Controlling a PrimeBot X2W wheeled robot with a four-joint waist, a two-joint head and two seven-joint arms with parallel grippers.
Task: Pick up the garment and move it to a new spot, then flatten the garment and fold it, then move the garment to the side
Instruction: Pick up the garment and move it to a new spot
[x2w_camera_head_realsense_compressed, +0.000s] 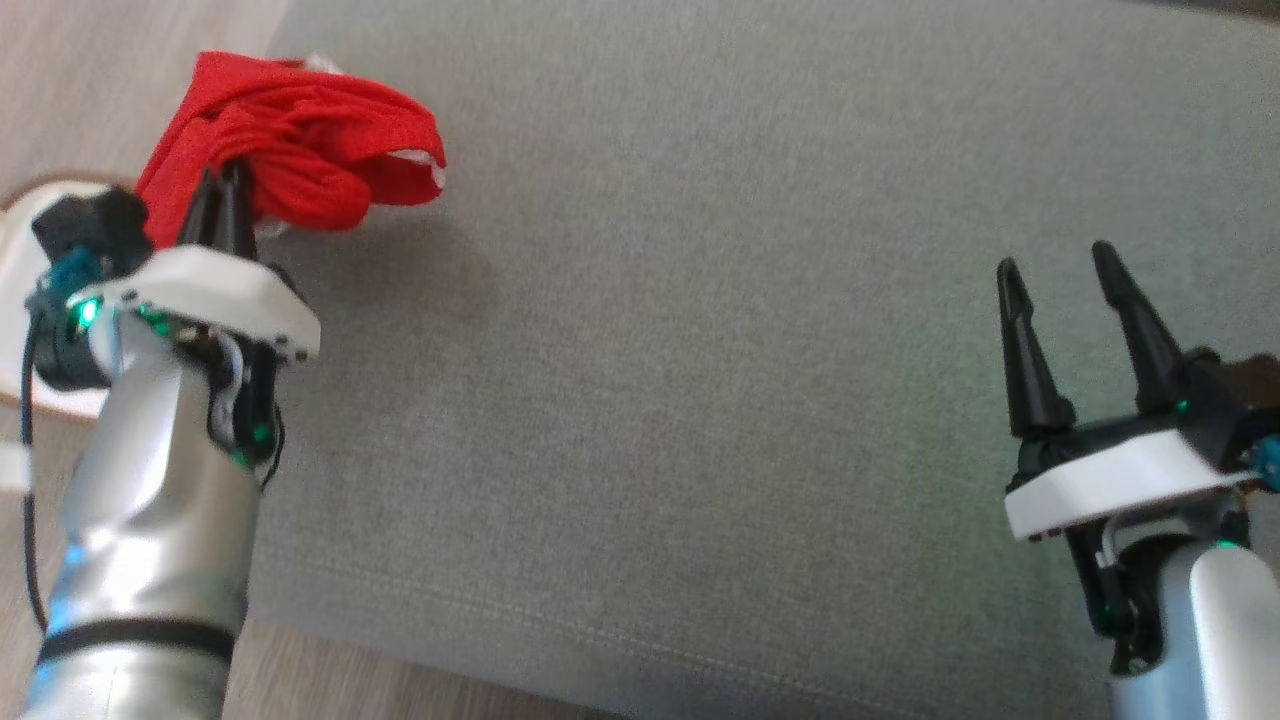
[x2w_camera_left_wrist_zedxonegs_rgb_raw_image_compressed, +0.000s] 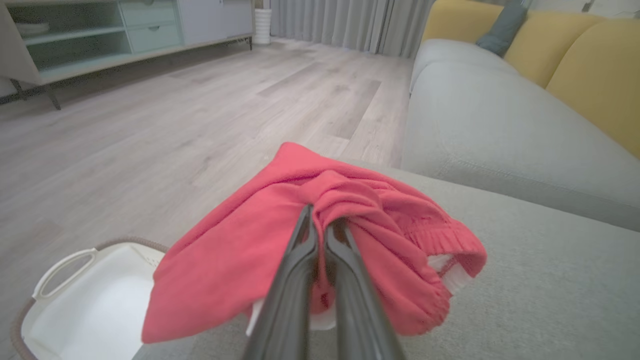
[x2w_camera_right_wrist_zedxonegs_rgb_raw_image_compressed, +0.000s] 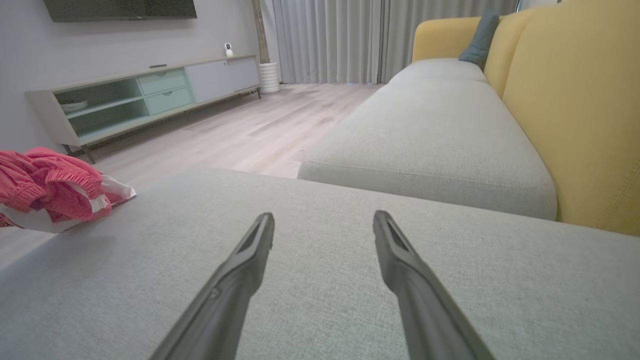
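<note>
Two grippers over a grey upholstered cushion. The left gripper pinches a crumpled red fabric garment; the right gripper gapes wide, empty.

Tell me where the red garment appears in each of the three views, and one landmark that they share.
Head view: red garment at upper left, left gripper shut on it.
Left wrist view: garment at centre and lower middle, bunched around that gripper's fingers.
Right wrist view: garment at far left edge, at mid-height.
Shared landmark: the grey cushion beneath it.
</note>
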